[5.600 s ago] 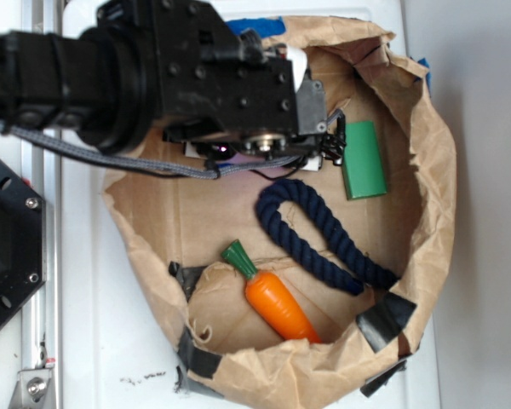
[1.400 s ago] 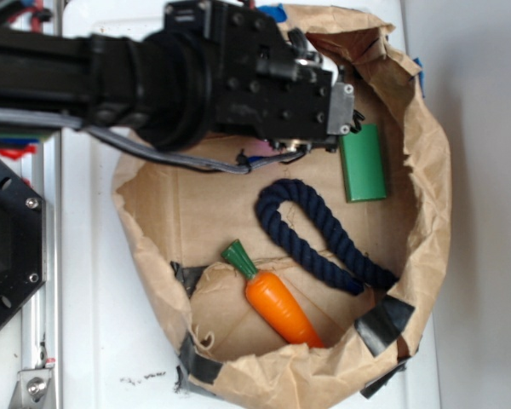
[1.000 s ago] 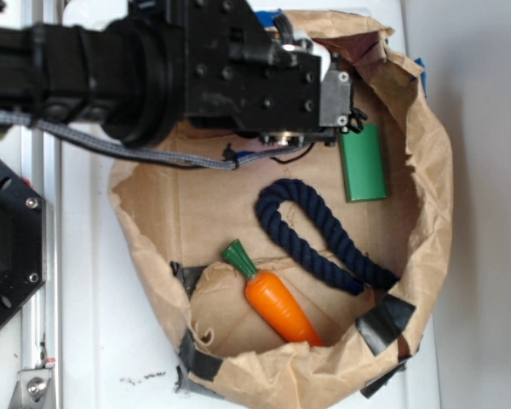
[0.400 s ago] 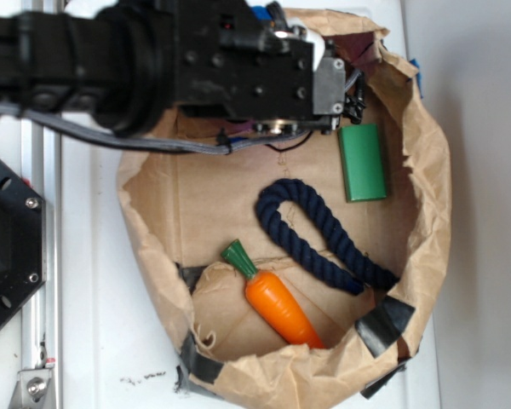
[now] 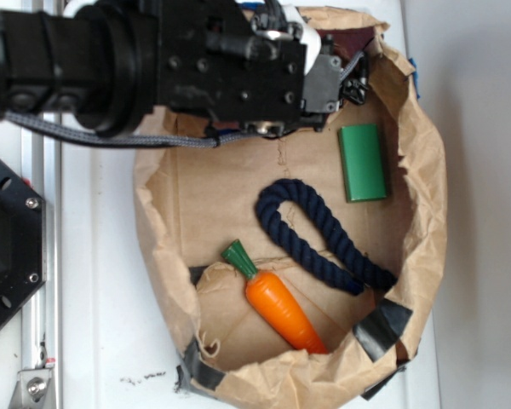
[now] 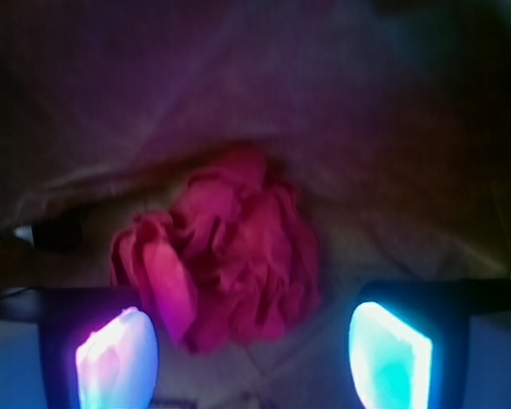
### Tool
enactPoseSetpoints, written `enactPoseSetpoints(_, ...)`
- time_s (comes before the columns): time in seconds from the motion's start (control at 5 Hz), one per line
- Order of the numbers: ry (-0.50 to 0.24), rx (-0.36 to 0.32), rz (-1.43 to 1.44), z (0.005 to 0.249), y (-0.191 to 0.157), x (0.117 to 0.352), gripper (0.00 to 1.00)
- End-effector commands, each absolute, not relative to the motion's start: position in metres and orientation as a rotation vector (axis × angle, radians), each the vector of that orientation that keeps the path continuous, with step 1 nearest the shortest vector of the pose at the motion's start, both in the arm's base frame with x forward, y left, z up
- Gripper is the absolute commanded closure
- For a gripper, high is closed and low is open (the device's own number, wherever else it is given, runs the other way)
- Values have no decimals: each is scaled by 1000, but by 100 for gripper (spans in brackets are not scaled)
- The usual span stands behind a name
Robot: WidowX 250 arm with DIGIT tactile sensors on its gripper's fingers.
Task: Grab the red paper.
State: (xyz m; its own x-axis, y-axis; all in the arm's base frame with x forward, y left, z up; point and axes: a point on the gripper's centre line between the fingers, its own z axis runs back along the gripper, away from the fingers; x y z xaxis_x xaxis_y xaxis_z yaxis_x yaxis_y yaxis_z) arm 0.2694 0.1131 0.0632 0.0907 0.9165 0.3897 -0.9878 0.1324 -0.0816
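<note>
Fingers (image 6: 115,358) stand spread wide, gripping nothing, with the red paper (image 6: 226,264) lying between them against the paper bag's (image 5: 430,170) far wall. The arm has slid from mid-bag toward that far corner, so closing looks next.

- Red paper (image 6: 226,256): crumpled wad of thin, wrinkly sheet, rose-like folds, pinkish-red in dim wrist view.
- Lying on brown paper surface against a creased wall.
- Hidden in exterior view, beneath the arm.
</note>
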Motion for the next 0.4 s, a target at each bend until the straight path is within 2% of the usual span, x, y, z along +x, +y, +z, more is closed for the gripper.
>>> enactPoseSetpoints(0.0, -430, 220, 1450, 67, 121, 269, 0)
enactPoseSetpoints(0.2, -431, 208, 1439, 67, 120, 273, 0)
